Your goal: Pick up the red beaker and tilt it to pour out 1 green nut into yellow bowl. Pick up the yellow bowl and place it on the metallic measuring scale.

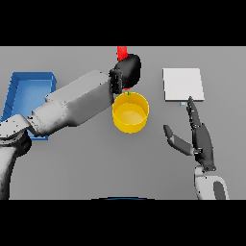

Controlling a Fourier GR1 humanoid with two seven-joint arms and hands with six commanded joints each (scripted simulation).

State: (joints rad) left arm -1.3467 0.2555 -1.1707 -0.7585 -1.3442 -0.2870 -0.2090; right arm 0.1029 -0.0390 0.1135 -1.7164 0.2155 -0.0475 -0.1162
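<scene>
Left hand grips red beaker above yellow bowl — tilted; right hand slack.

grey table fills the view, plain and flat. dead centre sits the yellow bowl, upright, open top, resting straight on the surface. off to the right and a little further back lies the metallic measuring scale, a pale square plate lying flat, well apart from the bowl. far left, a blue tray lies on the table, partly covered by an arm.
</scene>
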